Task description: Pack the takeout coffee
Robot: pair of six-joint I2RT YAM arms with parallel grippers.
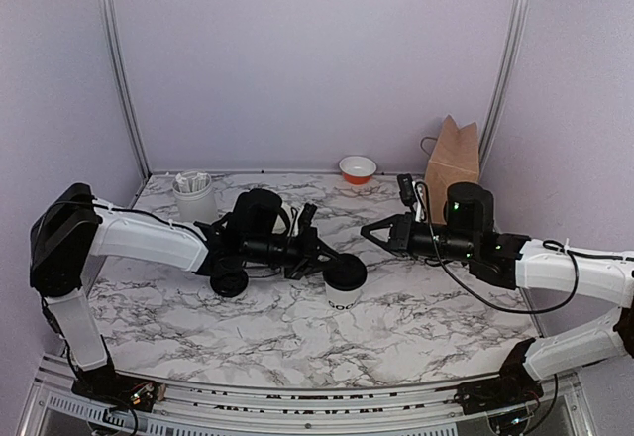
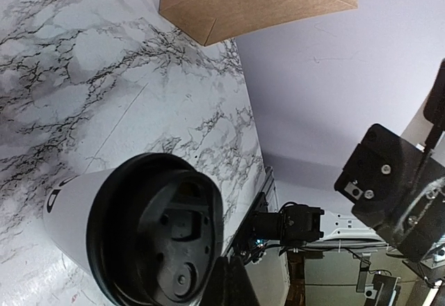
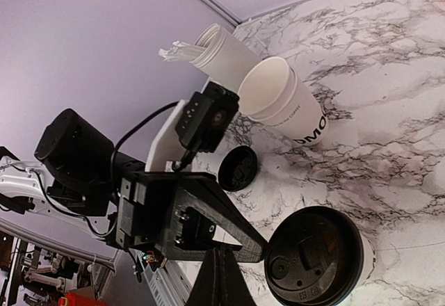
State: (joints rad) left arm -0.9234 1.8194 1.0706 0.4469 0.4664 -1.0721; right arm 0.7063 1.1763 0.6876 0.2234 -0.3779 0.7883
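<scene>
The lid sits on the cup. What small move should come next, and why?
Probably open the right gripper, which is shut, and approach the cup: its black lid is already on, and the brown bag stands on the right arm's side.

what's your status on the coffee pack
left gripper shut, right gripper shut, both empty. coffee cup lidded, upright between them. paper bag back right, nothing seen blocking.

White cup (image 1: 343, 297), black lid (image 1: 345, 272), marbled table (image 1: 297, 342)
</scene>
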